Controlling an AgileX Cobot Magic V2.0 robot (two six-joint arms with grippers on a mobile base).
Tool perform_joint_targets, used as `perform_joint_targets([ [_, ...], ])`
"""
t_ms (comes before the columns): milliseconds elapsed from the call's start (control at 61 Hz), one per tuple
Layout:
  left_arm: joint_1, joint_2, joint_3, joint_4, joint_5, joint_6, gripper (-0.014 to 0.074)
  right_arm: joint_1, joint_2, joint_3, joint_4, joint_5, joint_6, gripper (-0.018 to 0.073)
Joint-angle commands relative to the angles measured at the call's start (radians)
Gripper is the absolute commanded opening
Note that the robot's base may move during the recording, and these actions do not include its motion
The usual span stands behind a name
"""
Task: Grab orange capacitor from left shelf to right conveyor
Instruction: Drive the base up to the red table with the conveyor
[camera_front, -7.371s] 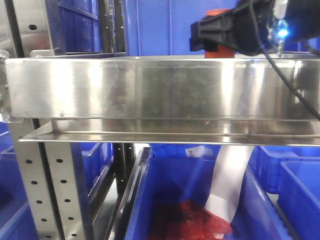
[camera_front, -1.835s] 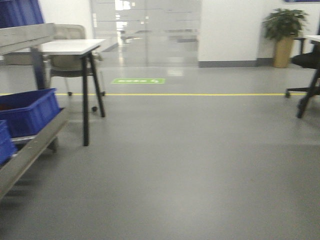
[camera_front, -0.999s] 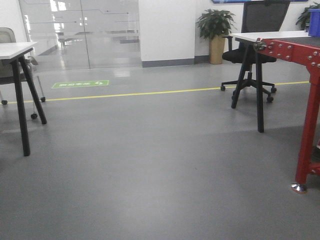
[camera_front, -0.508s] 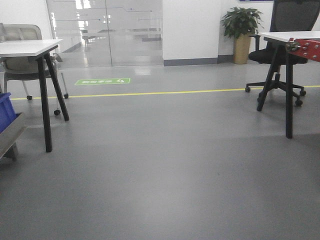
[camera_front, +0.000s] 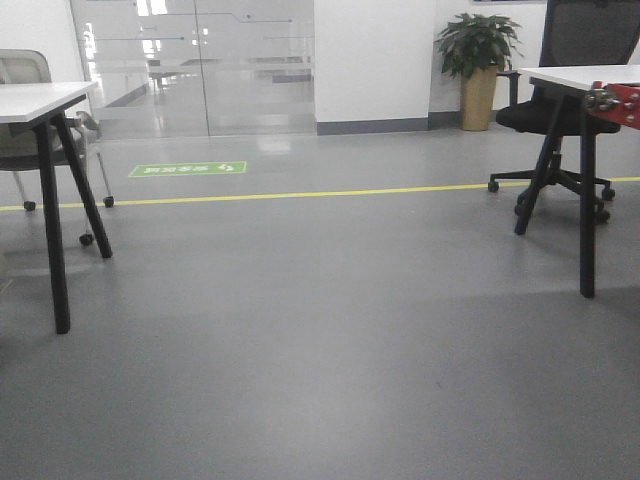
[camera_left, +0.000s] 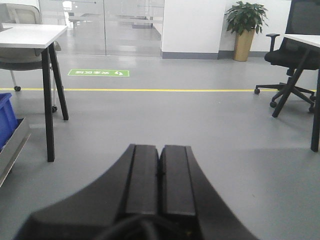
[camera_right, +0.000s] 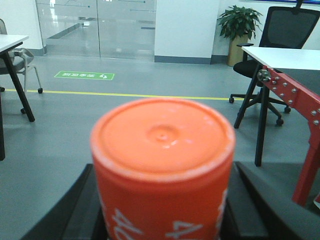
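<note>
The orange capacitor (camera_right: 162, 135) fills the lower middle of the right wrist view, upright, with white "4680" print on its side. My right gripper (camera_right: 164, 170) is shut on it, a black finger on each side. The right conveyor shows as a red bolted edge (camera_right: 292, 97) with a dark belt behind it at the right. Its red corner (camera_front: 622, 100) also pokes in at the right edge of the front view. My left gripper (camera_left: 160, 152) is shut on nothing, its pads pressed together above the floor. The left shelf just shows at the far left of the left wrist view.
Grey floor with a yellow line (camera_front: 300, 192) lies ahead. A white table (camera_front: 40, 100) on black legs stands left. A white desk (camera_front: 580, 75) and an office chair (camera_front: 545, 115) stand right. A blue bin (camera_left: 7, 120) sits on a low rack rail at the far left.
The front view has left the steel shelf and swung over open floor. In the last half second it turned slightly right, so the blue bin at its left edge has gone.
</note>
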Motion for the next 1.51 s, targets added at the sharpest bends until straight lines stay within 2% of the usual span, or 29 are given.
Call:
perform_joint_targets([
  [0, 0.002, -0.011, -0.003, -0.002, -0.09, -0.002, -0.0127, -0.006, 0.014, -0.033, -0.008, -0.09, -0.012, 0.0056],
  [606, 0.002, -0.011, -0.003, -0.002, -0.09, -0.002, -0.0127, -0.006, 0.014, -0.033, -0.008, -0.09, -0.012, 0.0056],
  [819, 0.036, -0.011, -0.003, -0.002, -0.09, -0.002, -0.0127, -0.006, 0.014, -0.033, -0.008, -0.09, -0.012, 0.0056],
  [1491, 0.03, -0.011, -0.003, -0.002, -0.09, -0.002, -0.0127, -0.006, 0.014, -0.033, -0.008, -0.09, -0.012, 0.0056],
])
